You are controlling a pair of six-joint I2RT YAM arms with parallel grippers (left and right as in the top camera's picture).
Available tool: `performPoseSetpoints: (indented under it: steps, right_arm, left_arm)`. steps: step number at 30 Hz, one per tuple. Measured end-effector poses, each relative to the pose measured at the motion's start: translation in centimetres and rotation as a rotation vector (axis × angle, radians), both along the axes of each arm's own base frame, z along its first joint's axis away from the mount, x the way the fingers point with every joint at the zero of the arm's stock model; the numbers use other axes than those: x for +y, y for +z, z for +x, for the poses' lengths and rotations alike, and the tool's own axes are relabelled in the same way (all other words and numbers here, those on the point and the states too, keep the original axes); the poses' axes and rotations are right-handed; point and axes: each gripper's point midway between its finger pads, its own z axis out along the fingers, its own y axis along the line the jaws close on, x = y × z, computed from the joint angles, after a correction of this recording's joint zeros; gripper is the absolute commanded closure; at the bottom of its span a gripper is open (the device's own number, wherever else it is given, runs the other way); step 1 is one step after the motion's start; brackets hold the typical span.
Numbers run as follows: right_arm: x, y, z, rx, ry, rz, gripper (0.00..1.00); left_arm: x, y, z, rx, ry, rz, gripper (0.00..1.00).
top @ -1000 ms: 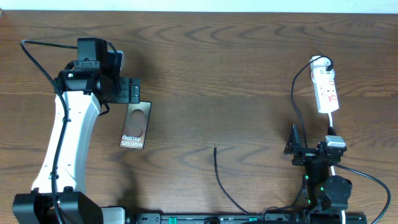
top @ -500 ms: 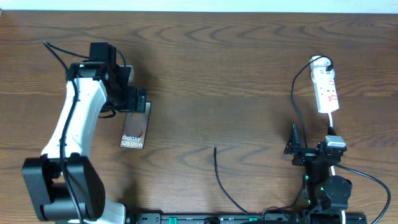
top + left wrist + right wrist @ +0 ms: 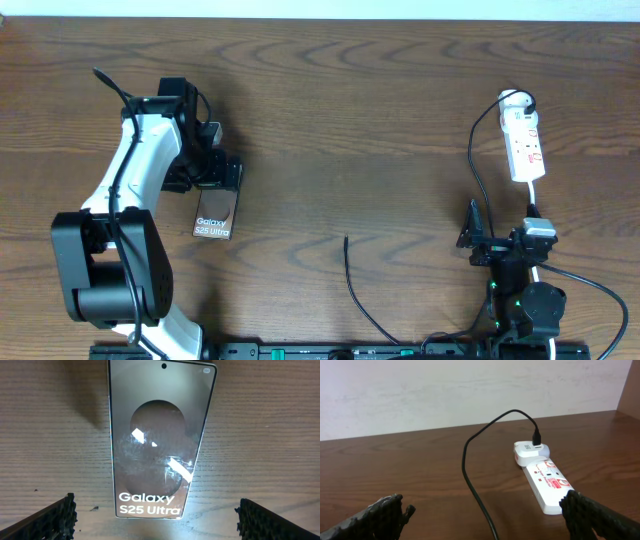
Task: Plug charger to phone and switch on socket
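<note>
The phone point(image 3: 214, 213) lies flat on the table point(image 3: 380, 110), face up, on the left side. The charger point(image 3: 350, 285) has its plug tip well apart from the phone, to the right of it, and the socket point(image 3: 523, 145) lies far at the right.

I think the phone is risky to grasp. It is thin and glossy, so jaws that close on its edges may slip, or push and turn it. The thin cable may also bend away when it is picked up.

The left jaws are wide open with the fingertips still well above the phone, not touching it. The right jaws are wide open too, empty, pointing at the socket but apart from it.
</note>
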Motion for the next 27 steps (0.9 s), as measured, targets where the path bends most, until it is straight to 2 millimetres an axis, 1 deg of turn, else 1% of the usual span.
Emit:
performPoseSetpoints:
  steps: [11, 15, 18, 23, 27]
  right_arm:
    - [0.0, 0.0, 0.0, 0.000, 0.000, 0.000, 0.01]
    - [0.0, 0.0, 0.0, 0.000, 0.000, 0.000, 0.01]
    - [0.0, 0.0, 0.0, 0.000, 0.000, 0.000, 0.01]
    - [0.0, 0.0, 0.0, 0.000, 0.000, 0.000, 0.01]
    - [0.0, 0.0, 0.0, 0.000, 0.000, 0.000, 0.01]
  left_arm:
    - [0.0, -2.3, -0.6, -0.003, 0.000, 0.000, 0.01]
    - [0.0, -3.1, -0.2, -0.031, 0.000, 0.001, 0.01]
    - [0.2, -4.1, 0.2, -0.065, 0.000, 0.011, 0.01]
    - [0.5, -5.1, -0.2, -0.070, 0.000, 0.029, 0.01]
    - [0.5, -5.4, -0.5, -0.063, 0.000, 0.034, 0.01]
